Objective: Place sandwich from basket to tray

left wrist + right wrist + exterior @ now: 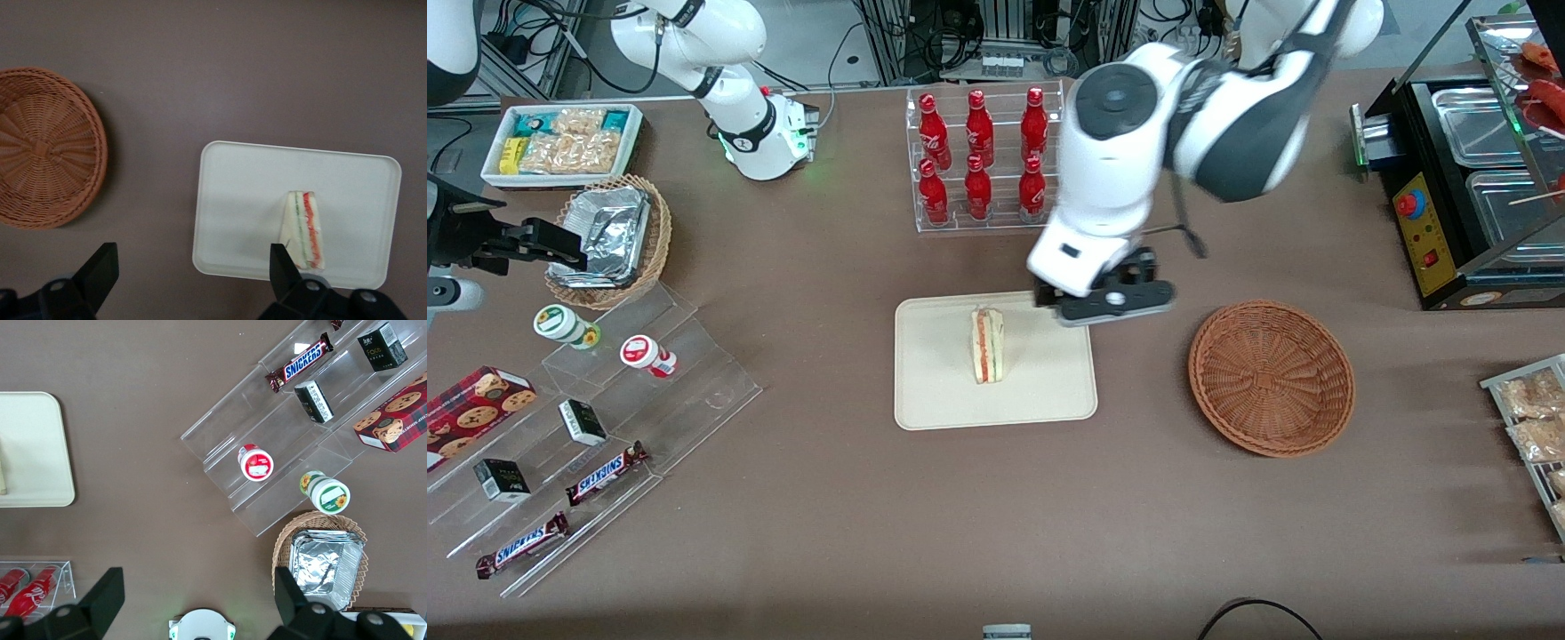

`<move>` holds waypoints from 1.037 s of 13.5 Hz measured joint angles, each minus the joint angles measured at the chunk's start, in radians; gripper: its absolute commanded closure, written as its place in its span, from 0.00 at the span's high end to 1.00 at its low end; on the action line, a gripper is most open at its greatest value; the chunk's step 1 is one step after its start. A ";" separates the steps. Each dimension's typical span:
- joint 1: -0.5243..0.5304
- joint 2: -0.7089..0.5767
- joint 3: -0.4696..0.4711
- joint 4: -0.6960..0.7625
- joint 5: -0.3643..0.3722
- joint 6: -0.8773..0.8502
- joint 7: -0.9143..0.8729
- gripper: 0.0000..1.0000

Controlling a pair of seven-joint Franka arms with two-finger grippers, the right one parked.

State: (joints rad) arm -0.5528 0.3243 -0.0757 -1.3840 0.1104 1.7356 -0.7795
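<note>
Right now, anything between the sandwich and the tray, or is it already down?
Nothing visible in the way. The sandwich already sits on the tray, and the basket is empty. The gripper is open, above the tray's edge nearest the bottle rack, clear of the sandwich.

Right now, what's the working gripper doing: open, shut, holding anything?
Left gripper: open and empty, above the tray's edge farther from the front camera. The sandwich lies on the tray, released.
</note>
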 measured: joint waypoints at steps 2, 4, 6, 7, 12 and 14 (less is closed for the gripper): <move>0.083 -0.043 0.001 -0.028 -0.028 -0.017 0.101 1.00; 0.158 -0.104 0.002 -0.092 -0.039 -0.020 0.197 1.00; 0.229 -0.186 0.002 -0.168 -0.042 -0.022 0.285 1.00; 0.263 -0.227 0.002 -0.206 -0.042 -0.024 0.327 1.00; 0.402 -0.333 0.003 -0.306 -0.089 -0.031 0.496 1.00; 0.451 -0.340 0.004 -0.306 -0.104 -0.031 0.531 1.00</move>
State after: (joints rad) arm -0.1022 -0.0153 -0.0722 -1.6900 0.0059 1.7045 -0.2488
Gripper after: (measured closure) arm 0.000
